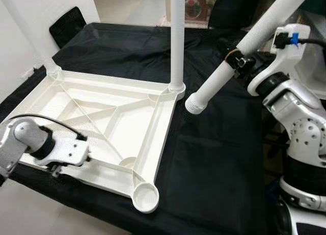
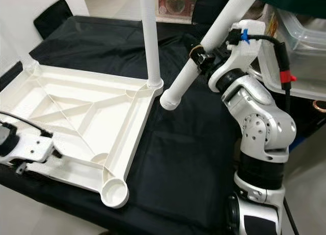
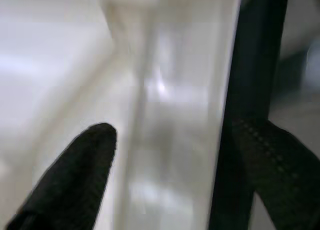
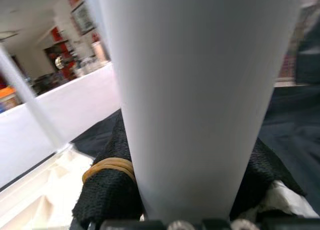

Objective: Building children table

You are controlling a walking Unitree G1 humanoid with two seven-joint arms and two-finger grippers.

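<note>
The left wrist view is blurred: two black fingers [image 3: 75, 175] straddle a white ridge of plastic, one on each side, so the left gripper [image 1: 60, 170] appears open over the near rim of the tabletop, though in the head views the wrist housing hides the fingertips. The tops of all the legs are cut off by the frame edge.

The white moulded plastic children's tabletop [image 1: 102, 128] lies upside down on a black cloth [image 1: 214, 163] that covers the work surface. Its underside faces up, showing raised diagonal ribs and a round socket at each corner. The near right corner socket [image 1: 144, 197] is empty. Two white plastic tube legs stand upright in sockets: one [image 1: 177, 41] at the far right corner and one [image 1: 28, 31] at the far left corner. The near left corner is hidden behind the left arm.

A third white plastic tube leg [image 1: 239, 56] is held tilted in the air by the right gripper [image 1: 238, 60], its fingers closed around the tube with a yellowish band on one finger. Its lower end [image 1: 195, 103] hangs above the cloth just beside the far right corner of the tabletop, not touching it.

Three legs are counted, and one tabletop.
</note>
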